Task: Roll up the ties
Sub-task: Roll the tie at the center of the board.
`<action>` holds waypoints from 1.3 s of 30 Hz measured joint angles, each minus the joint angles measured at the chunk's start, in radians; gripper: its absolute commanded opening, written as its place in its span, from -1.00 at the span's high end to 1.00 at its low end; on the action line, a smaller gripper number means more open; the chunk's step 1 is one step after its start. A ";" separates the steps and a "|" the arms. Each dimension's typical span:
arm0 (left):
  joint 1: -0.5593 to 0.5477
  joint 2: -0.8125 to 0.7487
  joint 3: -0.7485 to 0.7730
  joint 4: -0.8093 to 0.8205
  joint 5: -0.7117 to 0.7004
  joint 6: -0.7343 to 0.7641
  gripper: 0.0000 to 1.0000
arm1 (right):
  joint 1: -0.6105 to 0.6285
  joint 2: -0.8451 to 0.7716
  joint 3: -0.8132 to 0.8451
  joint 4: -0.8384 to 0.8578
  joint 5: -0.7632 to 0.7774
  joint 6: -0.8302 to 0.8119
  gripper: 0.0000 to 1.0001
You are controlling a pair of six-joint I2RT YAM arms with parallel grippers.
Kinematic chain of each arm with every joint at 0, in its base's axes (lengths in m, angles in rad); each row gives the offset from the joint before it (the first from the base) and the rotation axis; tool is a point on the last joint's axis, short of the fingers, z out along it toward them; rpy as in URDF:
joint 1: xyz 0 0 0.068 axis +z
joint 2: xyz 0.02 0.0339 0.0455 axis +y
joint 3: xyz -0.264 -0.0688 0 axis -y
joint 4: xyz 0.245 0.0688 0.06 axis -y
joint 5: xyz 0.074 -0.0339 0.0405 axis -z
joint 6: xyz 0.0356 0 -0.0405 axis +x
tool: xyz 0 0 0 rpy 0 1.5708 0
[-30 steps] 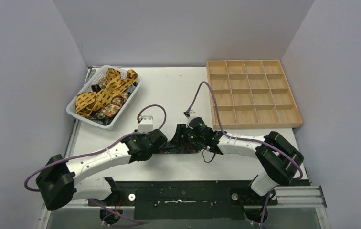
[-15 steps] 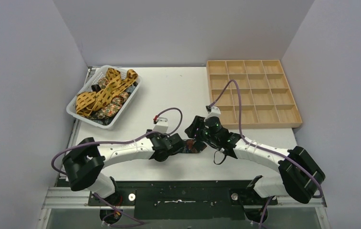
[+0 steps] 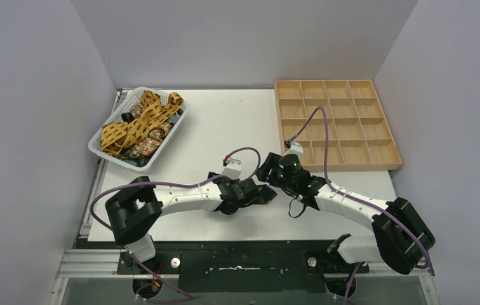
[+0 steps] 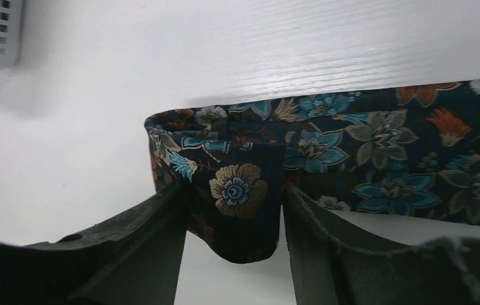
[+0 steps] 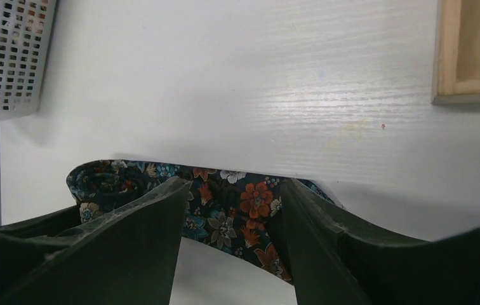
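Observation:
A dark navy floral tie (image 3: 265,193) lies partly rolled on the white table between my two grippers. My left gripper (image 3: 254,190) is opening around its folded, rolled end; in the left wrist view the tie (image 4: 244,190) fills the gap between the fingers (image 4: 155,235), and the rest runs off to the right. My right gripper (image 3: 270,180) is part open over the tie's band (image 5: 237,210), with the rolled part (image 5: 98,184) to its left. More ties (image 3: 137,124), mustard-yellow spotted and dark floral, lie piled in the basket.
A white mesh basket (image 3: 98,149) stands at the back left; its corner shows in the right wrist view (image 5: 2,63). A wooden tray of compartments (image 3: 333,124) stands at the back right. Purple cables loop over both arms.
Both grippers have moved right. The tie, stretched out flat a second ago, still lies stretched out, with only its left end folded over.

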 measured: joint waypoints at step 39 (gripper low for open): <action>0.731 -1.035 -0.683 0.354 0.749 -0.113 -0.62 | 0.217 0.369 0.276 0.133 -0.548 -1.169 -1.00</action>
